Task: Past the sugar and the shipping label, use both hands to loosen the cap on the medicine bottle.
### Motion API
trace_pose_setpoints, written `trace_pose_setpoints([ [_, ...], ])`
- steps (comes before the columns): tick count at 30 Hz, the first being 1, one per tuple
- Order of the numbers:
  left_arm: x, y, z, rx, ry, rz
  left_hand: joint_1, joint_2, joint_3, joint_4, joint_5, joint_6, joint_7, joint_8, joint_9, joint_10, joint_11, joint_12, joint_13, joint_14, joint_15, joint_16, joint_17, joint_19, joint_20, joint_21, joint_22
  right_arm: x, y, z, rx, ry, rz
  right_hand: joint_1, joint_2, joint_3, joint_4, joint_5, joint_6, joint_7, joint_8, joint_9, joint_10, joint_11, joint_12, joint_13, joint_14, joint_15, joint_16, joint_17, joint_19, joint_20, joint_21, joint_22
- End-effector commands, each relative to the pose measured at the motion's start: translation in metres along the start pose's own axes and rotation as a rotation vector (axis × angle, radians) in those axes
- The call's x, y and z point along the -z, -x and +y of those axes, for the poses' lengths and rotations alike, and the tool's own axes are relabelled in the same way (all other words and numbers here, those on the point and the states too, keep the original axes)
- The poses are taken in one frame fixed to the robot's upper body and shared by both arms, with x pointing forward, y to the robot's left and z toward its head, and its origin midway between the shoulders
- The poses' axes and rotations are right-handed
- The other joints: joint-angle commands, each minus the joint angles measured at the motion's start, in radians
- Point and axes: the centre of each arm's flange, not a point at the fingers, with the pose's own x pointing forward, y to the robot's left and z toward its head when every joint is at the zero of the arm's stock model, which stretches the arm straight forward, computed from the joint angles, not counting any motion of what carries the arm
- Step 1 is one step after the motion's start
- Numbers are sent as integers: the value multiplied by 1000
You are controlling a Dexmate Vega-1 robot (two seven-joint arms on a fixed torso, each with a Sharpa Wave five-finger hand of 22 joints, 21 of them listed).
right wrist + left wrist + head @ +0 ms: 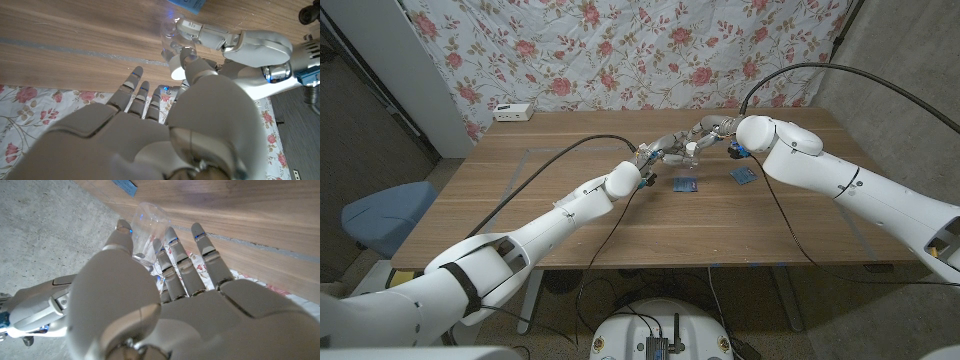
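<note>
Floral cloth [620, 50] hangs behind the wooden table [520, 220], and a white box [513, 112] sits near the table's far left corner. From my seat I have both arms reaching in to meet over the far middle of the table, just above 2 blue packets [686, 185] that lie on the wood near each other.

My left hand [660, 155] has the medicine bottle [150, 222], a clear, see-through thing, between its thumb and fingers [172, 240], lifted off the table. On the left wrist view the bottle's long axis runs on past the fingertips toward the table edge, roughly in line with the fingers; which end leads I cannot tell there. On the right wrist view the white cap [176, 70] faces my right hand [708, 133], so the bottle's long axis lies between the 2 hands.

My right hand's thumb [192, 62] is at the cap, touching or nearly so; its other fingers [140, 92] are stretched out and apart, beside the bottle and off it. Whether it truly pinches the cap, I cannot tell.
</note>
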Motion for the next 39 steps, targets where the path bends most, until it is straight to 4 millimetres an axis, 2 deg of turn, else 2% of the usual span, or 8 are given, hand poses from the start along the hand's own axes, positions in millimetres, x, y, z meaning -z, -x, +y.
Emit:
trace_pose_setpoints([
  [1, 1, -2, 0, 2, 0, -1, 1, 7, 10, 3, 4, 2, -8, 3, 2, 22, -16, 7, 5, 8, -54, 6, 3, -3, 0, 0, 1, 1, -2, 0, -19, -12, -10, 3, -16, -8, -2, -3, -25, 6, -16, -6, -11, 2, -3, 3, -3, 10, -4, 2, -8, 3, -2, 4],
  [11, 1, -2, 1, -3, -1, 1, 0, 6, 13, 2, 4, 1, -11, 3, 2, 21, -19, 7, 5, 9, -52, 6, 3, -3, 1, 0, 1, 1, -4, -3, -46, -10, -19, 8, -38, -30, 4, -7, -111, 9, -74, -23, -51, 28, -7, 3, -31, 31, -15, -1, -26, 14, -4, 4],
  [15, 1, -3, 1, -1, -2, 0, 0, 6, 15, 2, 4, 1, -11, 3, 2, 21, -17, 7, 5, 8, -52, 6, 3, -4, 1, 0, 1, 1, -5, -3, -58, -14, -16, -6, -57, -48, 10, -11, -158, 8, -106, -30, -62, 41, -4, 3, -37, 39, -17, -2, -30, 23, -3, 4],
  [21, 0, -4, 2, 0, -7, -4, -2, 6, 17, 2, 4, -4, -23, 1, 2, 20, -18, 7, 5, 3, -50, 4, 3, -8, 1, -1, 1, 2, -5, -4, -72, -11, -16, -26, -80, -70, 15, -16, -199, 8, -136, -36, -87, 57, -6, 3, -51, 55, -21, -3, -37, 34, -3, 4],
  [30, 0, -5, 1, -1, -6, -6, -4, 5, 20, 2, 4, -3, -26, 2, 2, 20, -18, 7, 5, 3, -52, 5, 3, -11, 1, -2, 1, 3, -3, -6, -60, -22, -14, -58, -99, -89, 27, -15, -219, 8, -153, -37, -99, 72, -5, 3, -63, 63, -24, -2, -44, 42, -3, 4],
  [39, -1, -3, 0, -1, -9, -5, -6, 3, 22, 2, 4, -3, -30, 3, 2, 22, -17, 8, 5, 3, -51, 5, 3, -11, 0, -1, 1, 4, -1, -6, -42, -34, -11, -82, -105, -101, 36, -14, -217, 9, -156, -37, -98, 77, -1, 3, -63, 67, -22, -1, -44, 44, -2, 4],
])
